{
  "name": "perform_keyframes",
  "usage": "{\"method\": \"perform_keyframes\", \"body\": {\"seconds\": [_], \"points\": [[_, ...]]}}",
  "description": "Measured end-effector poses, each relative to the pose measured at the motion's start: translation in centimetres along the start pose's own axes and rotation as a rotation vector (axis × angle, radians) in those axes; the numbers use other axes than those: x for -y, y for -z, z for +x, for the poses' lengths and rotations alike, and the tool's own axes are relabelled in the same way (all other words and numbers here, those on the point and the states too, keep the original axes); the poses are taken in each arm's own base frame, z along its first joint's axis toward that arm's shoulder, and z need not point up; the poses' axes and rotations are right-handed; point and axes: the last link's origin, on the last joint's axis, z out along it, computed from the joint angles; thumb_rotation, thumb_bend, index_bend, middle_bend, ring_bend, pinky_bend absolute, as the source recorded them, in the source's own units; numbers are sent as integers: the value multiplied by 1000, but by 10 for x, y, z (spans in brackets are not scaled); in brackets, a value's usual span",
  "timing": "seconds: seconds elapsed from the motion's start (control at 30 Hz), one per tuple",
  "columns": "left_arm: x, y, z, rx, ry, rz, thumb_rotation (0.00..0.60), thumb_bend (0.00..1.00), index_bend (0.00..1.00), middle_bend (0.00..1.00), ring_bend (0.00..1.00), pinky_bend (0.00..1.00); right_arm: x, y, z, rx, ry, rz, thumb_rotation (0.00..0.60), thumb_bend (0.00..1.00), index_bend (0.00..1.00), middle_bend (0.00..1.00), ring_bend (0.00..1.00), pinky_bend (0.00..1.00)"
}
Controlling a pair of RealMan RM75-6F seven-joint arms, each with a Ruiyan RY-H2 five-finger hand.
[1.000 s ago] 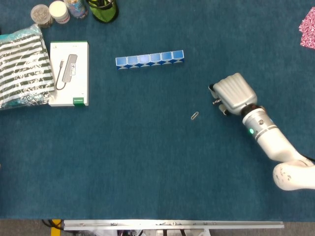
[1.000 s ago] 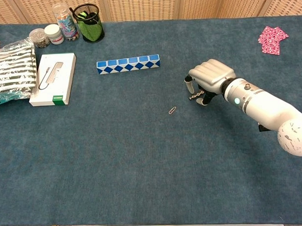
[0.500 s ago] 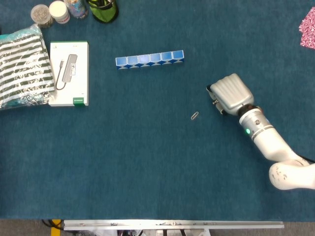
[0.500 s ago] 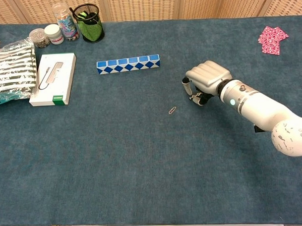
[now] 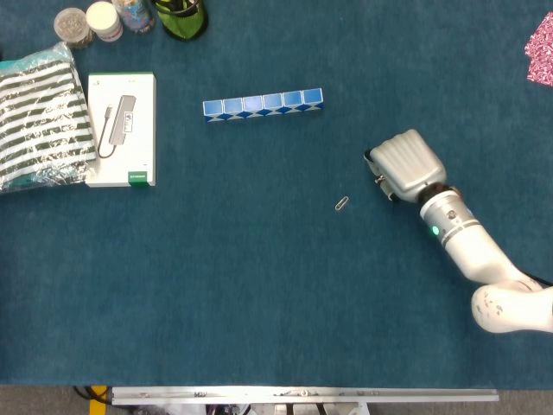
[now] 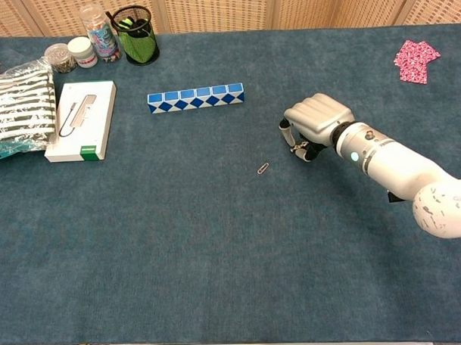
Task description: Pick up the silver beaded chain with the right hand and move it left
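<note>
My right hand (image 5: 406, 164) (image 6: 316, 120) sits palm down on the blue cloth right of centre, fingers curled under. The silver beaded chain (image 6: 296, 147) shows only as a short bright piece between the curled fingers at the hand's left edge. A small glint of the chain (image 5: 380, 180) also peeks out under the hand in the head view. The hand holds the chain low, at the cloth; most of the chain is hidden beneath the palm. My left hand is in neither view.
A small paper clip (image 5: 342, 204) lies just left of the hand. A row of blue and white blocks (image 5: 263, 104) lies further back left. A white box (image 5: 123, 128), a striped bag (image 5: 43, 117) and jars (image 5: 86, 22) fill the far left. Pink cloth (image 6: 416, 60) lies far right.
The right hand has slid a little to the left and curled its fingers tighter around the chain; less of the chain shows now than a second ago.
</note>
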Motion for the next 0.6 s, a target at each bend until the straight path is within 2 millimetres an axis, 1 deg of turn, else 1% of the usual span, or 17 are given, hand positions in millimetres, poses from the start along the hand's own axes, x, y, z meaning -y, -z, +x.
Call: {"method": "perform_keyframes", "body": {"seconds": [0.13,0.3,0.6], "points": [[0,0,0,1,0,1,600,104,0,58,31,42,-1,0,0,-1,-1,-3,600,262,532,992,1000,1000],[0,-1,0,1,1,1,600,104,0,58,31,42,-1,-1,-2,3,3,-6,600,265,537,992,1000,1000],[0,-1,0,0,1,3,600,104,0,58,31,42,0,-1,-1,-5,-18,0,600,287,593,999,1000,1000]]}}
